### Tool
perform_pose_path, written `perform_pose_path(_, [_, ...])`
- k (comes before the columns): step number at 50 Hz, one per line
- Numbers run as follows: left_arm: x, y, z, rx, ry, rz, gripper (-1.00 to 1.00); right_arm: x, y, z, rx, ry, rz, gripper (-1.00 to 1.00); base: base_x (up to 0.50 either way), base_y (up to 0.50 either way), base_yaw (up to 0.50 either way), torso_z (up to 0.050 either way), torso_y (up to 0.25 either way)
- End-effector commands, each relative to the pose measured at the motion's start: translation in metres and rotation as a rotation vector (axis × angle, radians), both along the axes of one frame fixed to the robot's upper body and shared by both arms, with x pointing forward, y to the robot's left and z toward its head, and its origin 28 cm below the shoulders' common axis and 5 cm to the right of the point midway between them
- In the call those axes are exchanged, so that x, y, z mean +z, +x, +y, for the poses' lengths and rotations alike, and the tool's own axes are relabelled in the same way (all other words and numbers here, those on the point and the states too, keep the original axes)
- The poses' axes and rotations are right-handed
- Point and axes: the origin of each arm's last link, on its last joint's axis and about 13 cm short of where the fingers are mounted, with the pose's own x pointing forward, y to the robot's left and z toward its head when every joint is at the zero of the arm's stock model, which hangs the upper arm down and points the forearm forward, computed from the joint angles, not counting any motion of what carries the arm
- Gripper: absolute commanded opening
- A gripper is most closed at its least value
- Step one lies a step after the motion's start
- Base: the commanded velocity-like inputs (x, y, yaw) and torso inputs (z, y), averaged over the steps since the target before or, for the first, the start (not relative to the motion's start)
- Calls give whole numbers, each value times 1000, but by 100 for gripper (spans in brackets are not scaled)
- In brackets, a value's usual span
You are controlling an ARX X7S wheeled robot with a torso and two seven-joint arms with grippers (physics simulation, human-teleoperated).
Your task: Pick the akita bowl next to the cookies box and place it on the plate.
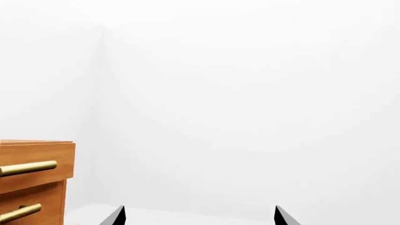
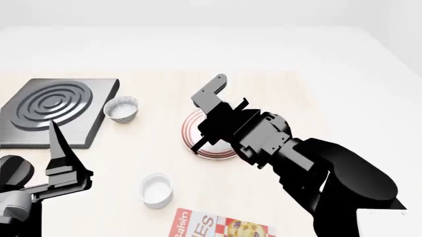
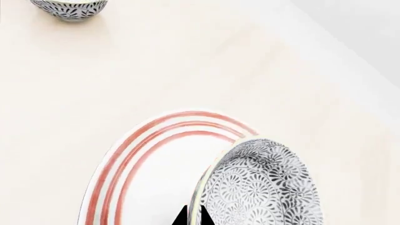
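Note:
The akita bowl (image 3: 262,187) hangs tilted on its side, its grey-black patterned inside facing the right wrist camera. My right gripper (image 3: 195,216) is shut on its rim, one finger on each side. The plate (image 3: 156,159), white with red rings, lies directly beneath, with the bowl over its edge. In the head view the right arm covers most of the plate (image 2: 189,131) and hides the bowl. The cookies box (image 2: 221,226) lies at the table's near edge. My left gripper (image 1: 200,216) is open, empty and faces a white wall.
A second patterned bowl (image 2: 121,108) sits beside a dark square slab with raised rings (image 2: 56,109) at the left. A plain white cup (image 2: 156,190) stands close to the cookies box. A wooden drawer cabinet (image 1: 34,173) shows in the left wrist view.

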Motion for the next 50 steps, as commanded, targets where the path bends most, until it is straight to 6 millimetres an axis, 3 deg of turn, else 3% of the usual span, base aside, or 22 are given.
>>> perform_pose_path(1, [1, -1, 0, 9, 10, -7, 100, 0, -1, 0, 1, -26, 0, -100, 0, 0, 0, 0, -250])
perform_pose_path(7, [2, -2, -1, 10, 7, -12, 100, -1, -1, 1, 7, -26, 3, -100, 0, 0, 0, 0, -194])
perform_pose_path(33, [4, -2, -1, 2, 11, -22, 100, 1, -2, 3, 18, -30, 2, -100, 0, 0, 0, 0, 0])
perform_pose_path(43, [4, -2, 0, 7, 4, -26, 100, -2, -2, 2, 18, -30, 2, -100, 2, 0, 0, 0, -222])
perform_pose_path(50, [4, -3, 0, 17, -20, -40, 100, -1, -2, 2, 14, -31, 0, -100, 0, 0, 0, 0, 0])
